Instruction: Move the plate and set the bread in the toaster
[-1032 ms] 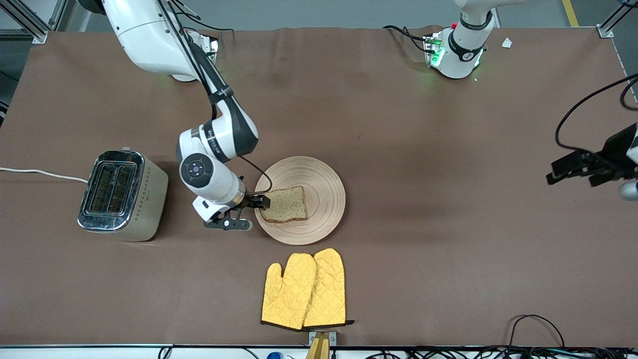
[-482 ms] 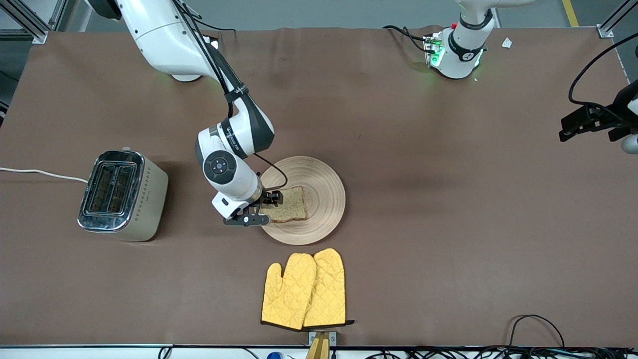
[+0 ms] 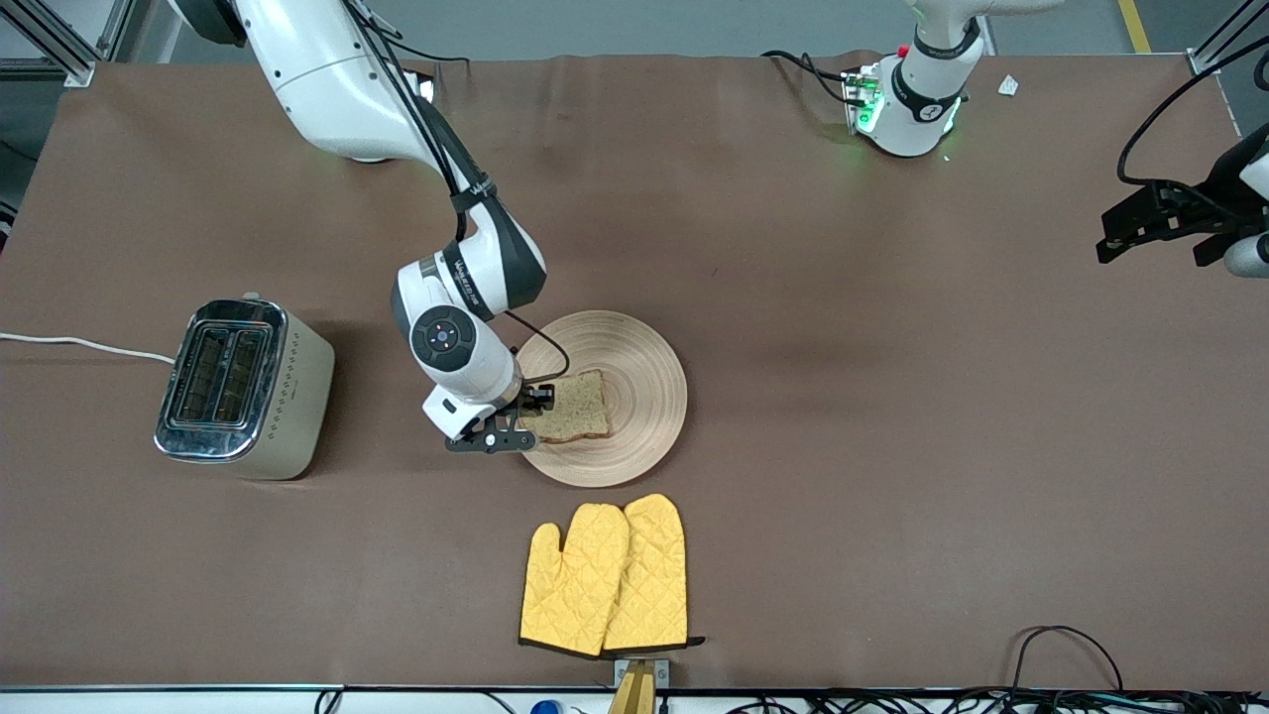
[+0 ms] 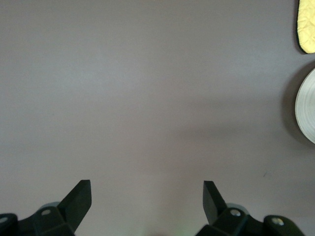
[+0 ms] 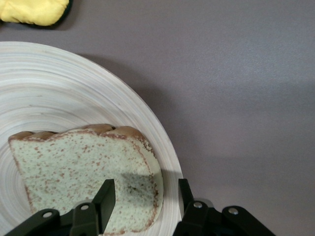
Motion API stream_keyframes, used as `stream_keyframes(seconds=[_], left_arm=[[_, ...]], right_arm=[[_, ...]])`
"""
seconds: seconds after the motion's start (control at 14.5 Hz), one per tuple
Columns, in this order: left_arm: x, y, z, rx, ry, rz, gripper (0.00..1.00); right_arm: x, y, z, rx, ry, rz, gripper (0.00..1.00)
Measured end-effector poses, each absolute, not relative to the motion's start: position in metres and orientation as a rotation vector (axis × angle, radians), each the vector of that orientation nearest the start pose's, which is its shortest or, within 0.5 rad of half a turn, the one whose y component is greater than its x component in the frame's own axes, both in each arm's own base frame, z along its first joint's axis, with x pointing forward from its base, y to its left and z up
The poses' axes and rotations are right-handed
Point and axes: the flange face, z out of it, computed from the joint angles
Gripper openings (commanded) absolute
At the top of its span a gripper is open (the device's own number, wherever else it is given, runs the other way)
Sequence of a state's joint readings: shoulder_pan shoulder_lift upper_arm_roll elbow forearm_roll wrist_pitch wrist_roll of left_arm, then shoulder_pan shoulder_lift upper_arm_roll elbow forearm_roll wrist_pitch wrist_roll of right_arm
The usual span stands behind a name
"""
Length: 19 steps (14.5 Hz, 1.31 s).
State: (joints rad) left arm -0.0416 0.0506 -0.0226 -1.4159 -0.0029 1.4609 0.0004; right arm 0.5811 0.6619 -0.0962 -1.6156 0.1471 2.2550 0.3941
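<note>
The light tan wooden plate (image 3: 634, 392) lies mid-table, and the brown bread (image 3: 577, 407) lies flat on it toward the toaster. The beige toaster (image 3: 243, 389) with its chrome top stands at the right arm's end. My right gripper (image 3: 523, 418) is open and low at the plate's rim. In the right wrist view this gripper (image 5: 145, 196) has one finger over the bread (image 5: 83, 172) and the other by the rim of the plate (image 5: 49, 88). The bread's crust edge lies between them. My left gripper (image 3: 1155, 223) is open and empty, up over the table's left-arm end.
A pair of yellow oven mitts (image 3: 605, 575) lies nearer the front camera than the plate. The toaster's white cord (image 3: 79, 344) runs off the table edge. The left wrist view shows its gripper (image 4: 146, 196) over bare brown cloth, with the plate's edge (image 4: 306, 105) and a mitt (image 4: 307, 27) at its border.
My right gripper lowered a little at the plate's rim, over the bread's edge. My left gripper drew back toward the arms' side of the table.
</note>
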Motion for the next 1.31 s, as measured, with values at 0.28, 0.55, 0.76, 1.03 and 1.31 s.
stream_keyframes(seconds=[0.28, 0.55, 0.76, 1.03, 1.31], left_arm=[[0.552, -0.035, 0.661, -3.143, 0.099, 0.011, 1.0], [0.541, -0.032, 0.668, -3.144, 0.071, 0.001, 1.0], [0.539, -0.032, 0.665, -3.144, 0.015, 0.015, 1.0], [0.539, -0.032, 0.664, -3.144, 0.009, 0.019, 1.0], [0.539, -0.031, 0.665, -3.144, 0.007, 0.01, 1.0]], right_arm=[[0.605, 0.333, 0.235, -3.105, -0.034, 0.059, 0.57], [0.607, 0.337, 0.233, -3.097, -0.04, 0.023, 0.56], [0.603, 0.343, 0.224, -3.1, -0.057, 0.023, 0.53], [0.602, 0.345, 0.222, -3.101, -0.065, 0.018, 0.32], [0.602, 0.345, 0.222, -3.102, -0.065, 0.019, 0.07]])
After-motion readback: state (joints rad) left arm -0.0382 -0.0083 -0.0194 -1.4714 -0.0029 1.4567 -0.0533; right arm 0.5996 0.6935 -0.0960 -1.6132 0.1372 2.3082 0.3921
